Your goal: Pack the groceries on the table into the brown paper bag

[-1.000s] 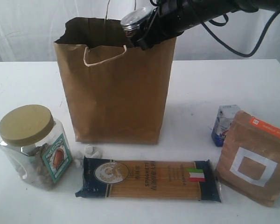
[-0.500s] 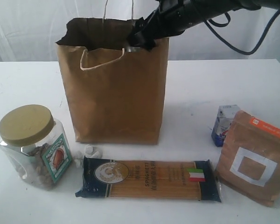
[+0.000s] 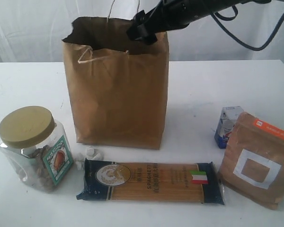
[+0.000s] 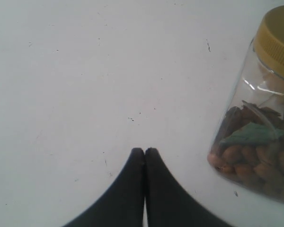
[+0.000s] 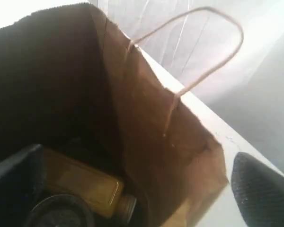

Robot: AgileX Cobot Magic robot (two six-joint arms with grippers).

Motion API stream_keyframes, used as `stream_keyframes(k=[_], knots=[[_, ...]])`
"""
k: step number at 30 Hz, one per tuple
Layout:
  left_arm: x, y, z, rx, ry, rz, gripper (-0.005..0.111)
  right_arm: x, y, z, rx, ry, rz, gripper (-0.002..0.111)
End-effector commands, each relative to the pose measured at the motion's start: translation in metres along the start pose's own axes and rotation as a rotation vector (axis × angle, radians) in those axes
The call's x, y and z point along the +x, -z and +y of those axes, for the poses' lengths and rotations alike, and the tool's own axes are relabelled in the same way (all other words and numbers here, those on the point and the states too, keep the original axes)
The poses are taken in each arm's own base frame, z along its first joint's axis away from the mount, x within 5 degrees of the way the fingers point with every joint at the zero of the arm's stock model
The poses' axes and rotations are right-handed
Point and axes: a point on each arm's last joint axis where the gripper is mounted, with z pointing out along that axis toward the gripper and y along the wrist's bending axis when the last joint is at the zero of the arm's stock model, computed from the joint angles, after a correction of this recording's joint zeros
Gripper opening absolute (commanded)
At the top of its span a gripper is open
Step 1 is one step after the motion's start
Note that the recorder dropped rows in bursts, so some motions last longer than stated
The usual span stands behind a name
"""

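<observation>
Can [image 5: 57,213] gone into bag [image 3: 116,90], below right end effector [image 3: 141,30].

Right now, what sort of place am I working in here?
Most likely a staged test bench rather than a real kitchen or shop: a bare white table, a plain white draped backdrop behind it, and groceries such as the spaghetti packet laid out around one brown paper bag.

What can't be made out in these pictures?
Inside tall creased brown paper bag: exterior view, its front wall hides everything; right wrist view, dark blurred shapes.
Small blue-white carton: exterior view, partly behind the orange-labelled brown pouch.
Gold-lidded clear jar: left wrist view, cut off by edge.
</observation>
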Motion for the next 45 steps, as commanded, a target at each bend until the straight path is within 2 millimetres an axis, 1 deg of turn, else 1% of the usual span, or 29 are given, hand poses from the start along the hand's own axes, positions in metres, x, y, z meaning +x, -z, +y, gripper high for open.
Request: stream_keyframes(k=[1,4,7,10,12,13,14,16,18,21,24,26,28,31,32,34,35,36,38,42,45], knots=[[0.000,0.000,0.000,0.000,-0.001,-0.001,0.000,-0.017,0.029,0.002,0.029,0.035,-0.055,0.100],[0.000,0.000,0.000,0.000,-0.001,-0.001,0.000,-0.023,0.047,0.004,0.051,0.100,-0.050,0.100],[0.000,0.000,0.000,0.001,-0.001,-0.004,0.000,-0.021,0.062,0.008,0.037,0.184,0.032,0.100],[-0.001,0.000,0.000,0.001,-0.001,-0.011,0.000,-0.010,0.074,0.014,-0.018,0.245,0.171,0.100],[-0.002,0.000,0.000,0.003,-0.001,-0.022,0.000,-0.002,0.079,0.020,-0.089,0.245,0.260,0.100],[-0.002,0.000,0.000,0.004,-0.001,-0.029,0.000,0.002,0.081,0.023,-0.131,0.242,0.308,0.100],[-0.003,0.000,0.000,0.006,-0.001,-0.040,0.000,0.010,0.085,0.029,-0.211,0.230,0.402,0.100],[-0.004,0.000,-0.001,0.007,-0.001,-0.054,0.000,0.015,0.084,0.032,-0.245,0.190,0.445,0.100],[-0.007,0.000,-0.001,0.011,-0.001,-0.079,0.000,0.022,0.081,0.033,-0.225,0.049,0.483,0.100],[-0.008,0.001,-0.001,0.012,-0.001,-0.090,0.000,0.037,0.074,0.036,-0.241,0.018,0.536,0.100],[-0.008,0.001,-0.001,0.013,-0.001,-0.096,0.000,0.055,0.067,0.040,-0.253,-0.054,0.602,0.100],[-0.012,0.001,-0.002,0.019,-0.001,-0.140,0.000,0.065,0.064,0.042,-0.265,-0.063,0.637,0.100],[-0.017,0.002,-0.002,0.027,-0.001,-0.196,0.000,0.071,0.059,0.041,-0.238,-0.084,0.623,0.097],[-0.026,0.004,-0.004,0.041,-0.001,-0.294,0.000,0.073,0.056,0.041,-0.195,-0.178,0.621,0.085],[-0.029,0.005,-0.004,0.046,-0.001,-0.332,0.000,0.073,0.057,0.041,-0.191,-0.189,0.627,0.077],[-0.036,0.008,-0.005,0.058,-0.001,-0.416,0.000,0.075,0.057,0.039,-0.180,-0.178,0.647,0.066],[-0.040,0.010,-0.006,0.064,-0.001,-0.462,0.000,0.076,0.058,0.038,-0.167,-0.163,0.663,0.057],[-0.043,0.011,-0.006,0.069,-0.001,-0.495,0.000,0.078,0.059,0.036,-0.151,-0.152,0.678,0.051],[-0.047,0.014,-0.007,0.082,0.019,-0.554,0.000,0.080,0.060,0.033,-0.117,-0.145,0.702,0.033],[-0.048,0.015,-0.010,0.146,0.085,-0.556,0.000,0.080,0.060,0.031,-0.093,-0.141,0.708,0.000],[-0.045,0.015,-0.019,0.233,0.028,-0.521,0.000,0.077,0.063,0.031,-0.079,-0.139,0.684,0.000]])
